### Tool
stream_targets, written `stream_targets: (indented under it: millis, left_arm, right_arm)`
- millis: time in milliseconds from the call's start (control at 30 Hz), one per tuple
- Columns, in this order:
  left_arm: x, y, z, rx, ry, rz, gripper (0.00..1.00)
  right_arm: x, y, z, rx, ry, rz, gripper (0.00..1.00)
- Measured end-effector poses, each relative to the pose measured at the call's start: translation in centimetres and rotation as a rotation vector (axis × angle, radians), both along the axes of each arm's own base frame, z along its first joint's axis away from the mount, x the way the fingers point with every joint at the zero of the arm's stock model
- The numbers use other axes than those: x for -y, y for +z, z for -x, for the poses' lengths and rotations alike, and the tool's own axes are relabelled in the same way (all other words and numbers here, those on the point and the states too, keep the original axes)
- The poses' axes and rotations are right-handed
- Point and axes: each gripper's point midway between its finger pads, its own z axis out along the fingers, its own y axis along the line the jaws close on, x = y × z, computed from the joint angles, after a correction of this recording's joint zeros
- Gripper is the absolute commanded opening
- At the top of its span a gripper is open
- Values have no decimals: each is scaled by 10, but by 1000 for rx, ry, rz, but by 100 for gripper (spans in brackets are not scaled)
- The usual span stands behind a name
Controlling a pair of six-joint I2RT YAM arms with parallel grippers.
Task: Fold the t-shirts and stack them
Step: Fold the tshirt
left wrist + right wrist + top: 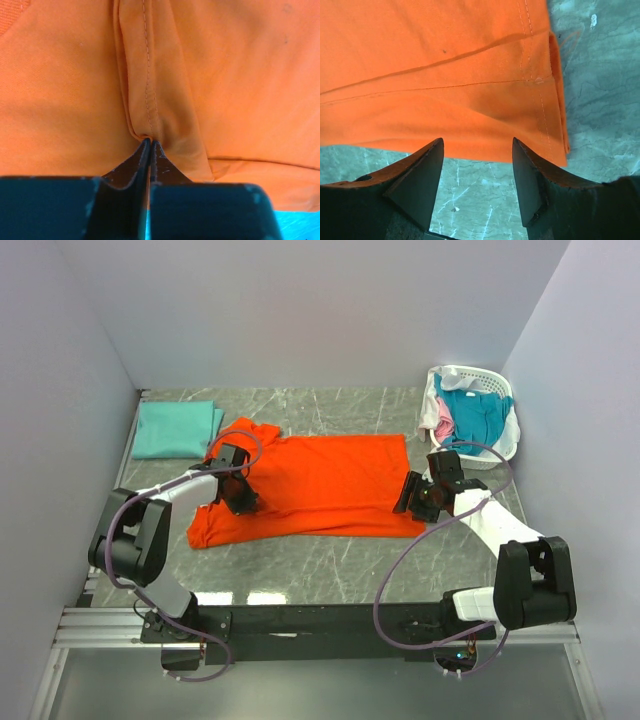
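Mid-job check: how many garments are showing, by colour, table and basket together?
Orange t-shirt: 1, spread on the table
Mint-green t-shirt: 1, folded, far left
Teal-blue garment: 1, in the basket
Pink garment: 1, in the basket
White garment: 1, over the basket's rim
Total: 5 showing; more may be buried.

t-shirts (475,410) in basket (462,371) heaped, number unclear

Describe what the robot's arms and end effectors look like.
The left arm and right arm mix black joint housings with white links, each trailing a looping lilac-grey cable. The left end effector and right end effector have dark wedge-shaped fingers, slightly scuffed.
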Motion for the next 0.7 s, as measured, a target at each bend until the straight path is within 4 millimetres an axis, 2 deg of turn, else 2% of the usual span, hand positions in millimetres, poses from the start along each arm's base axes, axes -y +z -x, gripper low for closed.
stream_targets:
  millis: [33,233,533,700]
  left_arm:
    - [0,0,0,2,-1,0,1]
    - [0,4,-3,14,-25,-16,1]
    - [10,33,-29,106,-92,-38,1]
    - [18,35,-39,117,-131,-54,3]
  right_arm:
    - [0,0,0,0,-1,1,64]
    - [1,1,-1,3,-2,5,64]
    - [3,1,0,2,-4,16,64]
    - [3,1,0,3,-1,20,64]
